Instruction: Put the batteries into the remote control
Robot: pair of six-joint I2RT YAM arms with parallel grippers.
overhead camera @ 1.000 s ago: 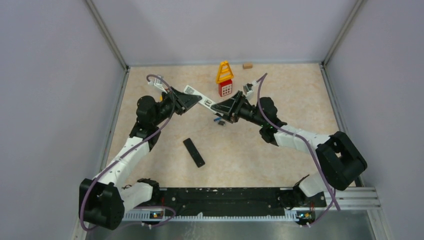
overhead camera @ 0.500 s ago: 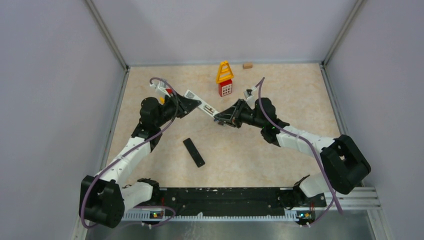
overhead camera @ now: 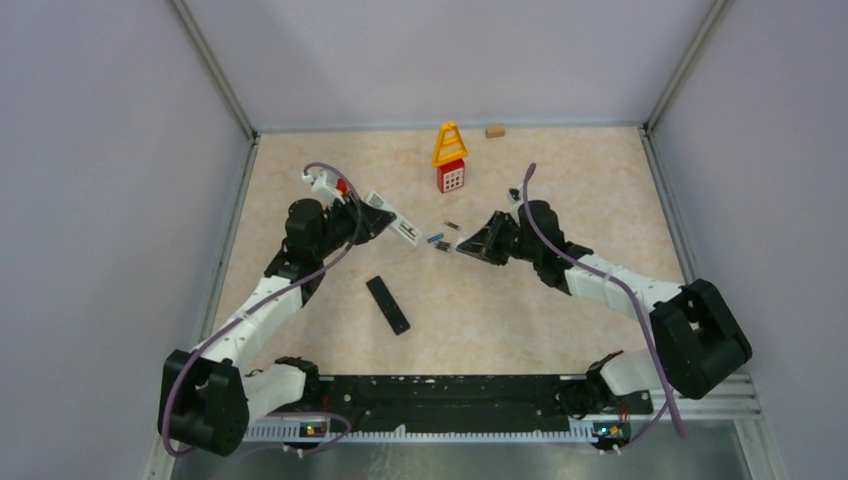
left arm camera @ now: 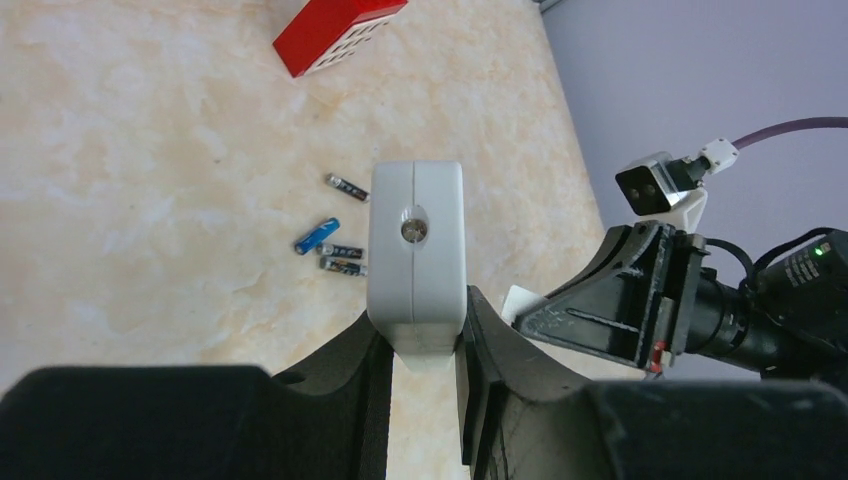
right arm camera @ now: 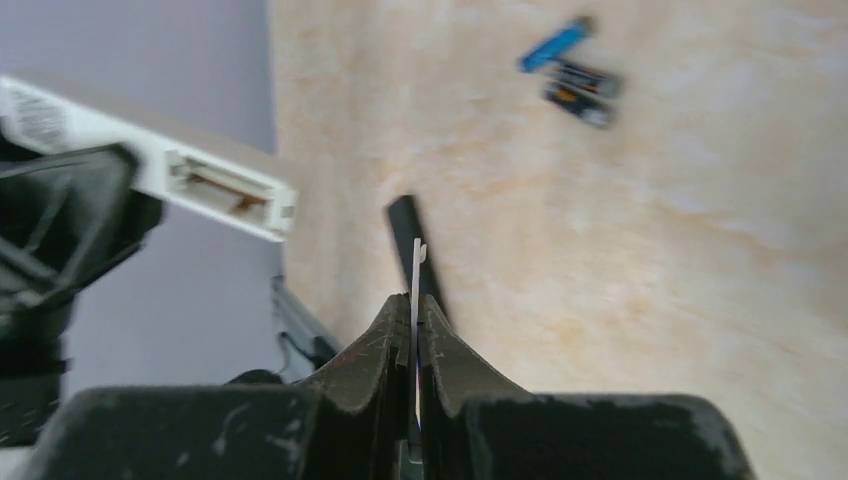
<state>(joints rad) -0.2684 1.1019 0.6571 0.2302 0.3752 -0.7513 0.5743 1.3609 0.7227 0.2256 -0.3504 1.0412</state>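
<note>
As right gripper (right arm camera: 413, 305) pinches cover (right arm camera: 417, 258), left (left arm camera: 422, 318) clamps remote (left arm camera: 415, 240)

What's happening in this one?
The left gripper holds the remote off the table, its battery bay open. The right gripper is shut on a thin white piece, likely the bay cover, just apart from the remote. Four batteries, one blue, lie loose on the table between the arms; none looks loaded yet.

Batteries (overhead camera: 438, 240) lie exposed between right claw (overhead camera: 462, 248) and the remote (overhead camera: 396, 223) in left claw (overhead camera: 378, 212).
</note>
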